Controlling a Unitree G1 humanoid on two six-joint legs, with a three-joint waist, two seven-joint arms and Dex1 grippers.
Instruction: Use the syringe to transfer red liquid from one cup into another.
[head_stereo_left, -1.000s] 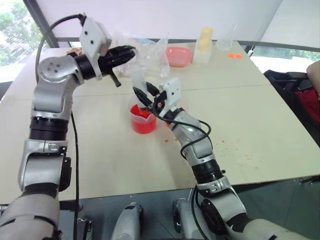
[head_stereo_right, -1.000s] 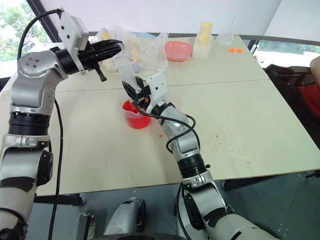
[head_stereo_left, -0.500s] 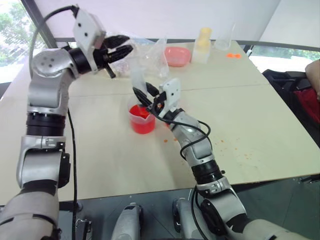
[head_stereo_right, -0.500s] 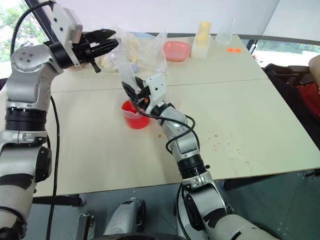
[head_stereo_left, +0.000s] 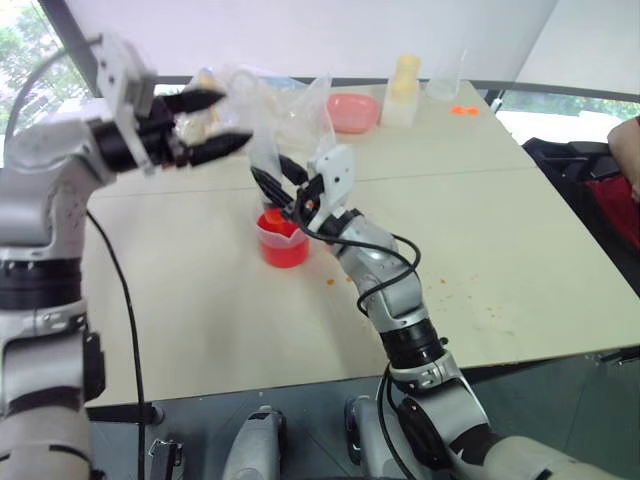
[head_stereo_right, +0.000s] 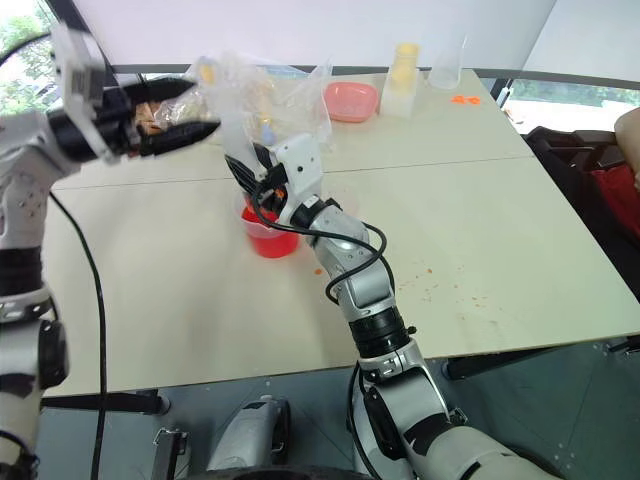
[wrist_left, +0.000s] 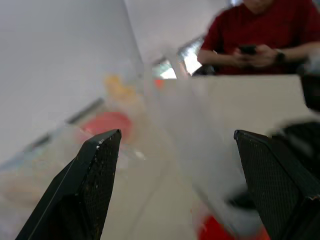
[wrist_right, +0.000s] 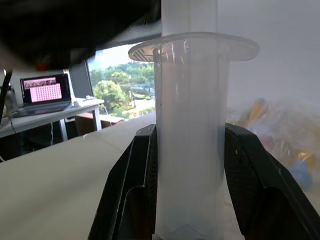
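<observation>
Now: right gripper clamped on the syringe, black fingers pressed flat on both sides of the clear barrel, just under the flange. Held upright, tip down over the spouted cup at roughly 6 o'clock from the gripper, probably to keep the nozzle above or in the red liquid; whether the tip is submerged cannot be told.

Left gripper spread wide, nothing between its fingers, hanging apart from the syringe's top at about 10 o'clock from it. Likely positioned there for working the plunger while the right one steadies the barrel; at this instant no contact with it.

Farther out on the table: crumpled clear bags at 12 o'clock from the spouted cup, a pink bowl at 1 o'clock, a pale yellow bottle and a tall clear beaker beyond that toward 2 o'clock, well apart from the syringe. Orange-red drips spotting the tabletop at 4 o'clock. Red-shirted person sitting beyond the table, seen from the left wrist.
</observation>
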